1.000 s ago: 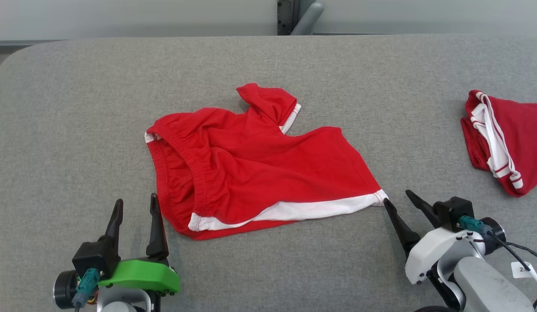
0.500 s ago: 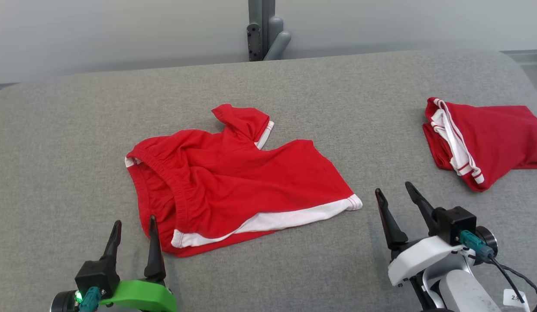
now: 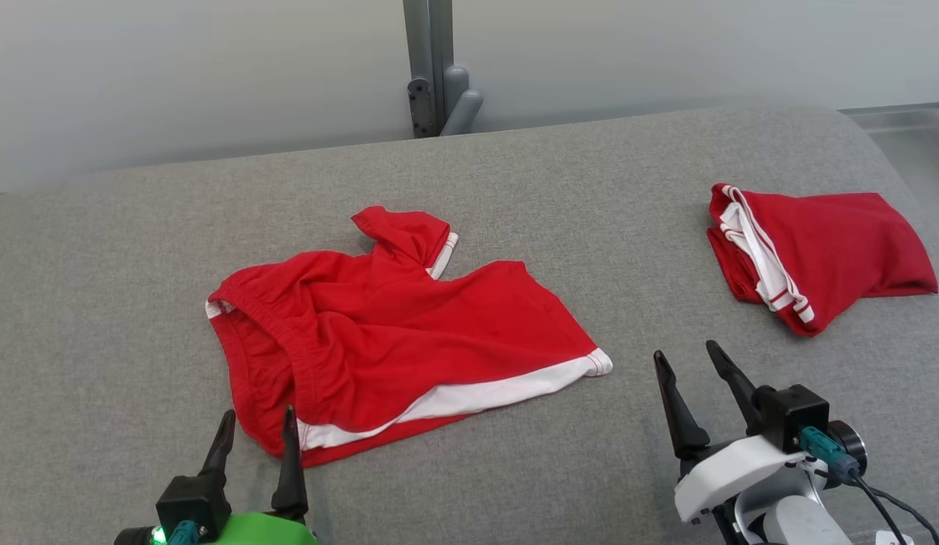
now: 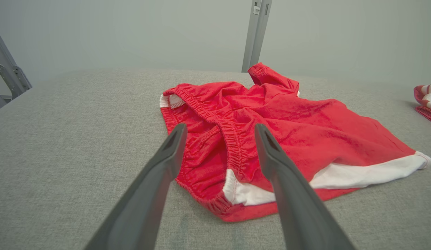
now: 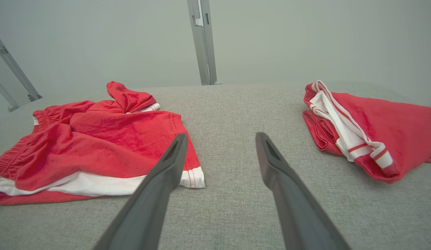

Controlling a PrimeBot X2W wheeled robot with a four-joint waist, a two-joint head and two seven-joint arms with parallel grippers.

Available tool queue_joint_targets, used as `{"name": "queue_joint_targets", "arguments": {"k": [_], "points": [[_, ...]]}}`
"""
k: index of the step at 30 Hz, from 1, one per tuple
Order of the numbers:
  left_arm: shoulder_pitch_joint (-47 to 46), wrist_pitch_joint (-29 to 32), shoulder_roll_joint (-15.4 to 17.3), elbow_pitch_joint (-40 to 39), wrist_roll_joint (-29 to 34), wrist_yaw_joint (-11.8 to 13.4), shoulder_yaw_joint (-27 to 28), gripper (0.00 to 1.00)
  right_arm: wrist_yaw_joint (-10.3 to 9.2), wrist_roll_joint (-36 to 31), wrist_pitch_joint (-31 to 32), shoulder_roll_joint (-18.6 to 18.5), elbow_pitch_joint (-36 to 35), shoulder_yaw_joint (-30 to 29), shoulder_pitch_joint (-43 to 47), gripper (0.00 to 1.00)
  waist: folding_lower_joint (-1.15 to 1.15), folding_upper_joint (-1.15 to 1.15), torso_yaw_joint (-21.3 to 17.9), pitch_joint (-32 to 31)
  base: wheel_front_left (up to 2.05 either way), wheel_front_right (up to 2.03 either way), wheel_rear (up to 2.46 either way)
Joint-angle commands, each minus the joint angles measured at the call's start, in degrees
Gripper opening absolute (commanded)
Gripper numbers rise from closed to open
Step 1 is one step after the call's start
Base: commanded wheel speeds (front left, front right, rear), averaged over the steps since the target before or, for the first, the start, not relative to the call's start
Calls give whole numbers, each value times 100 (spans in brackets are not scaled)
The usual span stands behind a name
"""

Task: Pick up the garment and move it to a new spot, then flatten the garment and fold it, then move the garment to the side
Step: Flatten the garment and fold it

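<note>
Clearly two red garments, two open grippers

I counted two red garments with white trim on the grey table [image 3: 136,265]. The crumpled garment [image 3: 409,333] lay near the middle, and the folded garment [image 3: 818,253] lay well apart on the right. My left gripper [image 3: 259,412] and right gripper [image 3: 684,350] both stood spread, holding nothing. In the head view the bottom edge cut off the left gripper's base.

The folded red garment [image 4: 427,104] runs off the left wrist view's right edge; the head view's bottom edge crops the left end effector [image 3: 259,412].
</note>
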Motion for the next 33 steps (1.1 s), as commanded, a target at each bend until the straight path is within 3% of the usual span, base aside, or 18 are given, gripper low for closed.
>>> {"name": "queue_joint_targets", "arguments": {"k": [1,10,22,24,28,29,31,32,33], "points": [[73,4,21,36,-43,33,-29,100,-10,-40,-9,23,5,17,62,100,0,1,-1,34,0,0,0],[-129,4,20,420,-202,-130,-320,100,-10,4,-9,-16,152,193,-32,100,0,1,-61,234,0,0,0],[-477,4,21,775,-295,-28,-394,100,-10,150,-9,-107,283,421,-270,100,0,1,-133,630,0,0,0],[-496,4,21,817,-294,-23,-374,85,-10,171,-9,-110,315,449,-299,100,0,1,-123,670,0,0,0],[-539,4,21,878,-294,-8,-355,83,-10,210,-9,-108,331,497,-365,100,0,1,-92,727,0,0,0],[-559,4,21,886,-296,-10,-355,70,-10,223,-9,-114,339,508,-367,100,0,1,-81,739,0,0,0],[-578,4,20,946,-290,-3,-370,26,-10,234,-9,-124,371,537,-391,100,0,1,-53,760,0,0,0],[-593,4,21,980,-297,-5,-378,0,-10,235,-9,-129,385,547,-419,100,0,1,-38,771,0,0,0],[-601,4,21,1019,-298,-7,-388,0,-10,253,-9,-131,404,559,-443,100,0,1,-19,783,0,0,0]]}}
